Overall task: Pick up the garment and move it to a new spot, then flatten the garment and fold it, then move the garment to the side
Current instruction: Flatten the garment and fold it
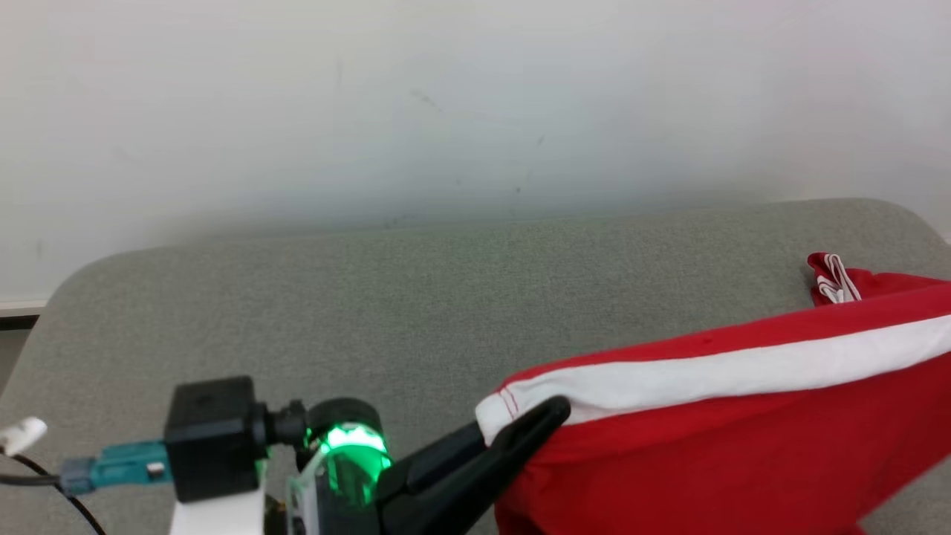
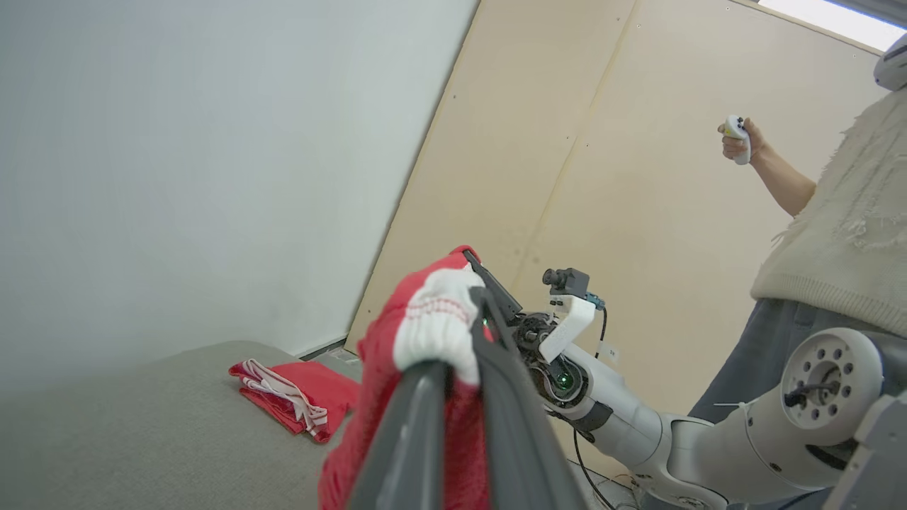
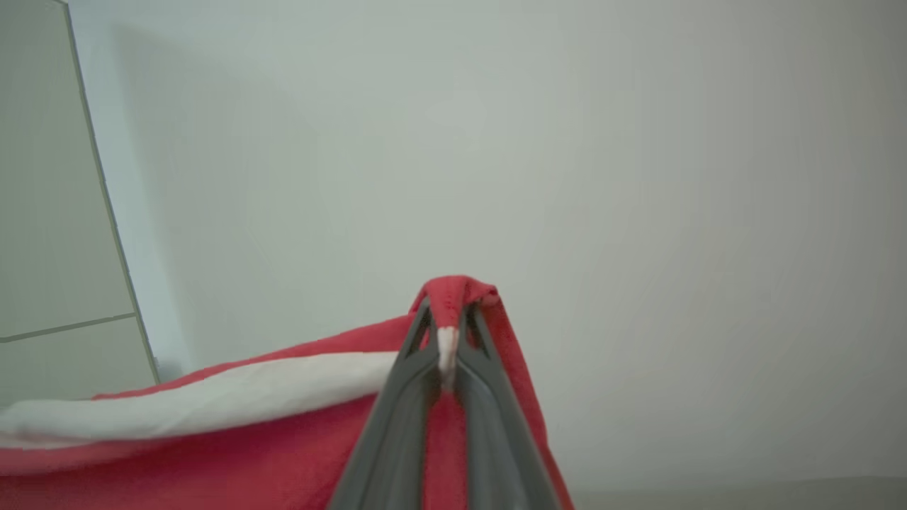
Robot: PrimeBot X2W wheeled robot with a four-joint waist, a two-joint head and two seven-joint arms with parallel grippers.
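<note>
The red garment (image 1: 706, 461) hangs above the grey cushion (image 1: 371, 297) — its right end cut off in head view. The left gripper (image 1: 553, 414) clamps its white-banded corner; the right wrist view shows the right gripper (image 3: 448, 333) pinched on a red-and-white fold.

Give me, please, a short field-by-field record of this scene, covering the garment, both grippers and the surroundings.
garment: red garment with a white band, held up by both grippers
left gripper: shut on the band's corner
right gripper: shut on a red-and-white edge
surface: grey padded surface
second cloth: red and white, folded, lying on the surface
person: beside the robot, holding a controller
</note>
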